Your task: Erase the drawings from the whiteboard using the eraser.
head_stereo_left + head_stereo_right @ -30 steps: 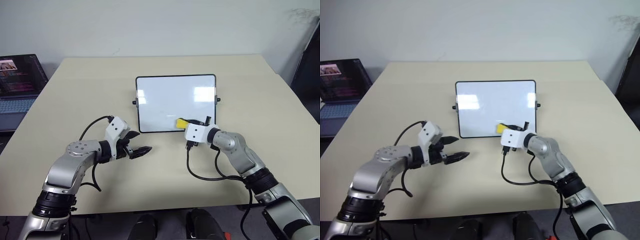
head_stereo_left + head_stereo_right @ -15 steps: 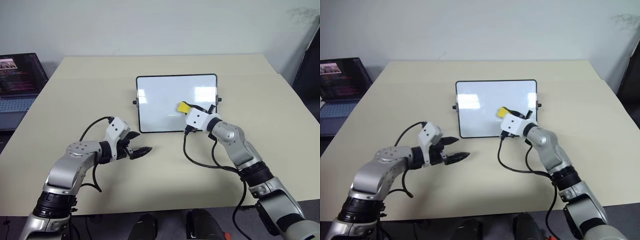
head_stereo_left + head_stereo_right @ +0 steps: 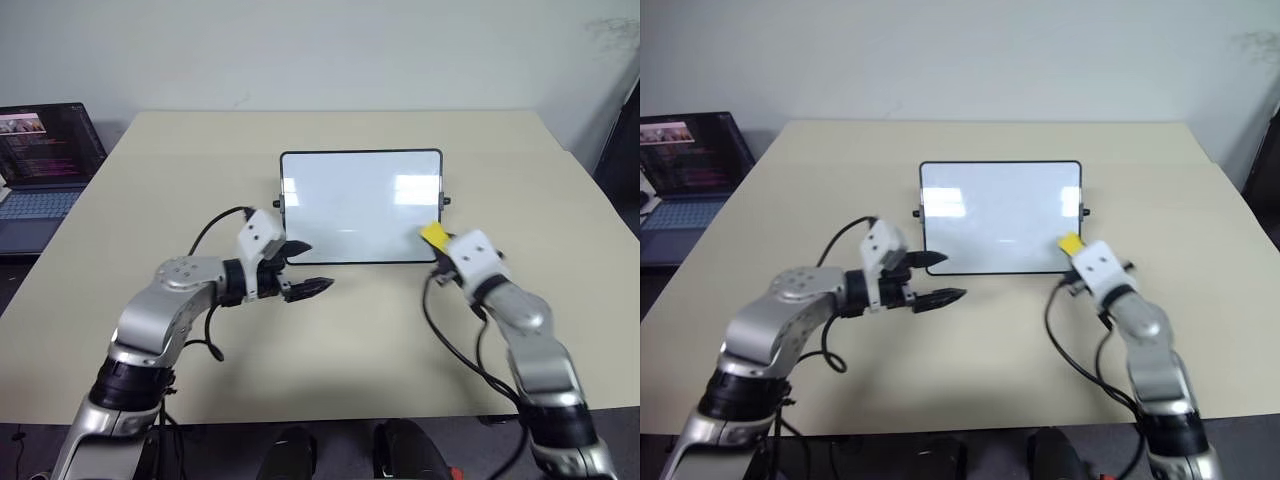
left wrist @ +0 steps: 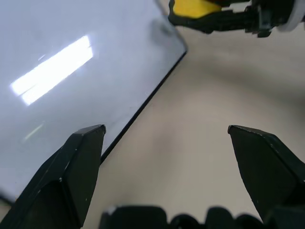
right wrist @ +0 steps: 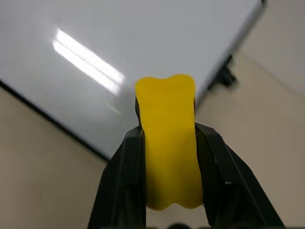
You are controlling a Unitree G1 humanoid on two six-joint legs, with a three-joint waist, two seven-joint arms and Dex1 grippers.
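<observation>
Two tools: right tool [image 3: 437,240] clamps eraser [image 3: 433,234]; left tool [image 3: 306,268] open, empty.

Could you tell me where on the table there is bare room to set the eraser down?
Bare tabletop lies between the whiteboard and the table's far edge, and from the board to its right edge. It's crowded along the board's near edge, around the left gripper and the right gripper clamping the eraser.
</observation>
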